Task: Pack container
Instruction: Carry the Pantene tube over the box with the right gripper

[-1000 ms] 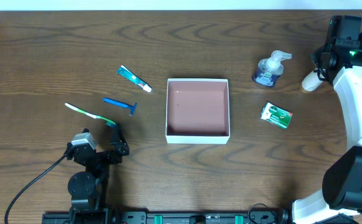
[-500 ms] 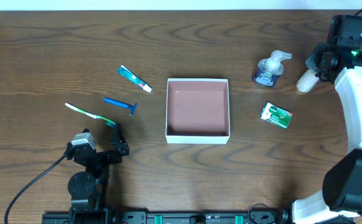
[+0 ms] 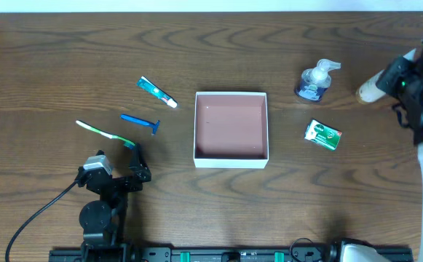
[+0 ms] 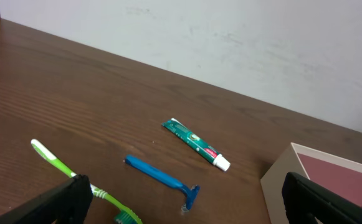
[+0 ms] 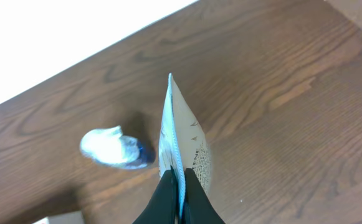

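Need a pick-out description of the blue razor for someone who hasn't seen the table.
Start at the square white-walled box with a reddish-brown inside, mid-table. Three slim items lie to its left; the blue plastic razor is the middle one, between the teal toothpaste tube farther back and the green-and-white toothbrush nearer the front. It alone is solid blue, its head pointing toward the box.

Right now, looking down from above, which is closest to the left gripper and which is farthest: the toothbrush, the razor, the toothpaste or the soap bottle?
1. Toothbrush: its bristles lie just ahead of the left gripper.
2. Razor: a bit beyond the toothbrush, slightly right.
3. Toothpaste: farther back still.
4. Soap bottle: far across, on the right side.
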Controlling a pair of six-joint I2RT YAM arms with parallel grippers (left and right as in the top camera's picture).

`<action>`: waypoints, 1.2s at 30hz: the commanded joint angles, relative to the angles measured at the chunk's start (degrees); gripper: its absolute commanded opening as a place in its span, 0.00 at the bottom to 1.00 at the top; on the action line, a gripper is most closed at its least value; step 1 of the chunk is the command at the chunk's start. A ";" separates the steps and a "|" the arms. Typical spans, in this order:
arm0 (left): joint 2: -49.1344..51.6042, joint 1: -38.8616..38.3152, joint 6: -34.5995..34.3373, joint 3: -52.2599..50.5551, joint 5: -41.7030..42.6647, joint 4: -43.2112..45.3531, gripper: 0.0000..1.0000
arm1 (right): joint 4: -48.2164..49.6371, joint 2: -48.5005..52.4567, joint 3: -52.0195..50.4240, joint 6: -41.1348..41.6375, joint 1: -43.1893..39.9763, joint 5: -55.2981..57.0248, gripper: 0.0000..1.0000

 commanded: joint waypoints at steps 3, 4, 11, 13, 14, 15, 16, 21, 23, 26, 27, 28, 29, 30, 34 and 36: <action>-0.07 0.28 0.15 -1.62 0.55 -0.87 0.98 | -1.64 -3.43 0.92 -1.31 5.16 -6.91 0.01; -0.07 0.28 0.15 -1.62 0.55 -0.87 0.98 | -1.64 -3.45 0.92 -1.68 6.64 -8.31 0.01; -0.07 0.28 0.15 -1.62 0.55 -0.87 0.98 | 3.02 -1.64 0.90 -2.38 22.08 -10.03 0.01; -0.07 0.28 0.15 -1.62 0.55 -0.87 0.98 | 5.49 -0.74 0.90 -2.38 26.53 -10.03 0.01; -0.07 0.28 0.15 -1.62 0.55 -0.87 0.98 | 6.69 -0.26 0.90 -2.38 28.48 -10.01 0.01; -0.07 0.28 0.15 -1.62 0.55 -0.87 0.98 | 8.15 0.35 0.90 -2.36 30.64 -10.01 0.01; -0.07 0.28 0.15 -1.62 0.55 -0.87 0.98 | 9.49 1.01 0.90 -2.36 32.35 -9.99 0.01; -0.07 0.28 0.15 -1.62 0.55 -0.87 0.98 | 16.15 6.45 0.90 -1.07 39.80 -7.56 0.01; -0.07 0.28 0.15 -1.62 0.55 -0.87 0.98 | 18.12 9.18 0.90 -0.15 42.10 -6.16 0.01; -0.07 0.28 0.15 -1.62 0.55 -0.87 0.98 | 20.13 12.90 0.90 1.40 44.59 -3.48 0.01; -0.07 0.28 0.15 -1.62 0.55 -0.87 0.98 | 20.72 13.99 0.90 1.81 45.29 -2.49 0.01; -0.07 0.28 0.15 -1.62 0.55 -0.87 0.98 | 21.31 15.23 0.90 2.19 46.01 -1.16 0.01; -0.07 0.28 0.15 -1.62 0.55 -0.87 0.98 | 21.81 16.22 0.90 2.49 46.58 0.13 0.01; -0.07 0.28 0.15 -1.62 0.55 -0.87 0.98 | 22.29 17.22 0.90 2.71 47.10 1.40 0.01; -0.07 0.28 0.15 -1.62 0.55 -0.87 0.98 | 23.80 20.94 0.90 3.96 49.07 7.04 0.01; -0.07 0.28 0.15 -1.62 0.55 -0.87 0.98 | 24.72 22.58 0.90 4.13 49.86 8.85 0.01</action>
